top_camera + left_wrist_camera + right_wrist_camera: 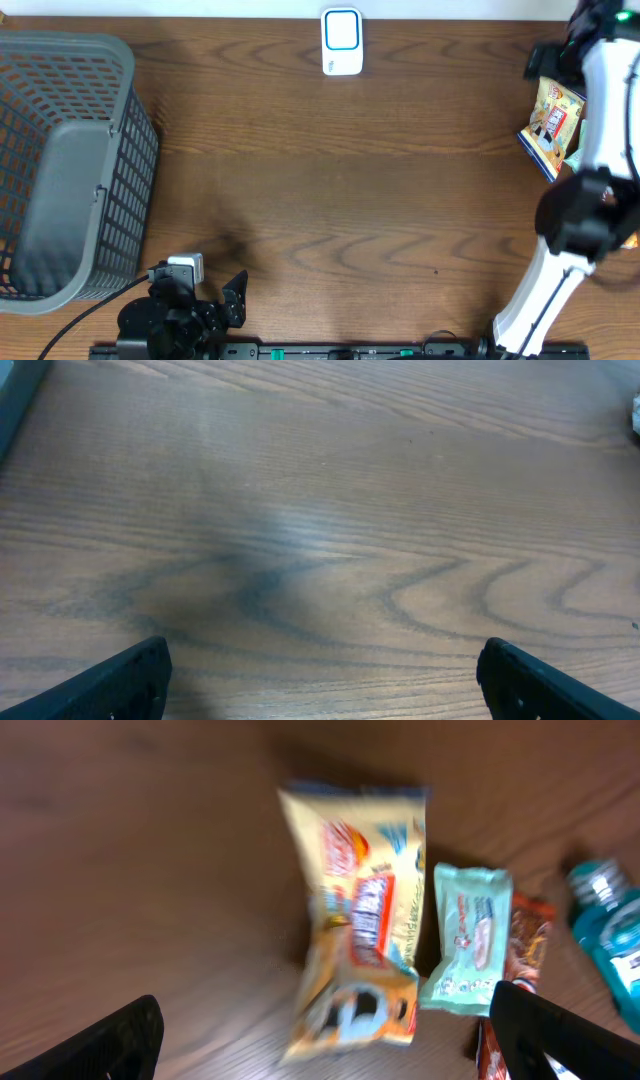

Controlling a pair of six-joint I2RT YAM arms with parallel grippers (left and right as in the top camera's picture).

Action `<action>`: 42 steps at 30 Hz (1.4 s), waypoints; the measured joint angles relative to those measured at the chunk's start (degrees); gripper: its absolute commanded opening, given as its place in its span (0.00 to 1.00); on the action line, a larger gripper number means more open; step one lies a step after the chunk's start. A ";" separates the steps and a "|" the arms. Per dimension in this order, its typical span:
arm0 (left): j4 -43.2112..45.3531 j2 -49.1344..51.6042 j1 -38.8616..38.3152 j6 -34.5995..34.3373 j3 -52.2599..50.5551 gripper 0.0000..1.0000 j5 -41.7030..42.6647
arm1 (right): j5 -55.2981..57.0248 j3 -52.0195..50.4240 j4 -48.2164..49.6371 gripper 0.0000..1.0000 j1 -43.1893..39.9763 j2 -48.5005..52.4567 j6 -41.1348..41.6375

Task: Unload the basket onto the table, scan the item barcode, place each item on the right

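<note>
The brown wood-grain bench fills the overhead view. A grey plastic lattice basket stands on it at 9 o'clock. The white right arm runs up the 3 o'clock edge from 5 o'clock. The black left arm sits folded at 7 o'clock, well away from everything but the basket.

The yellow foil snack bag lies flat on the bench at about 2 o'clock, partly covered by the right arm. In the right wrist view – blurred – the right tool hangs over this bag with its two fingers spread wide and nothing between them. The left tool has its fingers far apart too, over bare wood.

The white-and-blue barcode scanner stands at 12 o'clock by the far edge, well apart from the bag.

Just beside the bag lies a mint-green sealed packet, with a red-brown wrapper next to it and a blue plastic bottle beyond.
</note>
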 measured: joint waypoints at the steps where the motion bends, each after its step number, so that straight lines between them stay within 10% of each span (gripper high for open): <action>1: 0.02 0.00 0.00 0.02 0.00 0.98 0.00 | -1.46 0.04 -0.42 0.99 0.57 -4.04 0.04; 9: 0.00 0.00 0.00 0.00 0.00 0.98 0.00 | -6.67 2.16 -7.02 0.99 2.84 -28.15 0.07; 25: 0.00 0.00 0.00 0.00 0.00 0.98 0.00 | -6.84 2.05 -15.45 0.99 2.84 -42.34 0.02; 42: 0.02 0.00 0.00 0.02 0.00 0.98 0.00 | -6.58 -5.60 2.16 0.99 7.08 -60.98 11.76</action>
